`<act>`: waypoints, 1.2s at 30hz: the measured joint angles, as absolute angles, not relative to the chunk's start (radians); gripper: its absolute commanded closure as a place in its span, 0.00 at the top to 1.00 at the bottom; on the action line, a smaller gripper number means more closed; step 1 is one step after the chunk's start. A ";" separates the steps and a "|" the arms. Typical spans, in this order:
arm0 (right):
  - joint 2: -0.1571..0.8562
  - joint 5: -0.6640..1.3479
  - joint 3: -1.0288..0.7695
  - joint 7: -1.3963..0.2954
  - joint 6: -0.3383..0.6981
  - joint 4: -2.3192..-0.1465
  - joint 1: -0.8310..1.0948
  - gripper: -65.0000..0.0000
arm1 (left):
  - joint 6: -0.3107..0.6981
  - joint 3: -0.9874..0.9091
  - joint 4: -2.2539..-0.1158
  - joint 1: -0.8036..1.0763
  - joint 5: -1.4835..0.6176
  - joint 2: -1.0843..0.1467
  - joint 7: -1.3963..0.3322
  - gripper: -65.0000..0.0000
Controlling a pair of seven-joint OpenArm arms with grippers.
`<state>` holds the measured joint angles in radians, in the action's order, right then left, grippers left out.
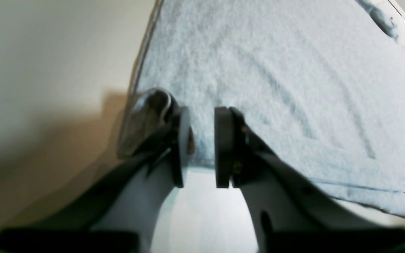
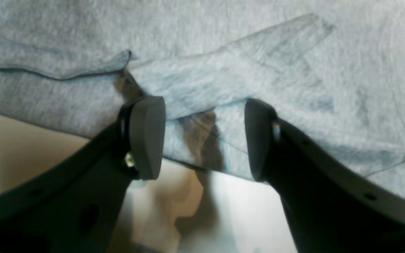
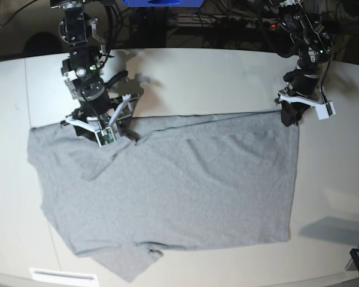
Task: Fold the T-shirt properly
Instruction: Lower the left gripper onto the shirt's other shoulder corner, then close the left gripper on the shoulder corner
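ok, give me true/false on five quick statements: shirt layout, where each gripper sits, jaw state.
1. The heather-grey cotton T-shirt lies spread on the white table. True.
2. The left gripper sits mid-shirt. False: it is at a corner of the shirt's edge.
3. The right gripper is clamped shut. False: its pads stand apart, straddling a fold at the shirt's edge.
4. Both grippers work the shirt's far edge in the base view. True.
5. Black lettering faces up on the shirt. False: the upper side shows plain grey.

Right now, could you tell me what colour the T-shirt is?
Plain heather grey; the T-shirt shows best in the base view.
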<state>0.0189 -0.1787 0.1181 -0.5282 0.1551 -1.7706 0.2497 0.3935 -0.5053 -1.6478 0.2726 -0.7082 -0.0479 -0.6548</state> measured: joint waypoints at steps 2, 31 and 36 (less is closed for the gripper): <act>0.019 -0.179 0.118 -0.528 0.155 -1.769 0.250 0.53 | 0.393 -0.505 -1.655 0.285 -0.708 -0.048 -0.654 0.20; 0.019 -0.179 0.123 -0.528 0.155 -1.711 0.247 0.53 | 0.334 -0.621 -1.697 0.330 -0.712 -0.022 -0.656 0.60; 0.019 -0.178 0.123 -0.527 0.155 -1.711 0.250 0.53 | 0.333 -0.615 -1.684 0.303 -0.711 -0.022 -0.658 0.59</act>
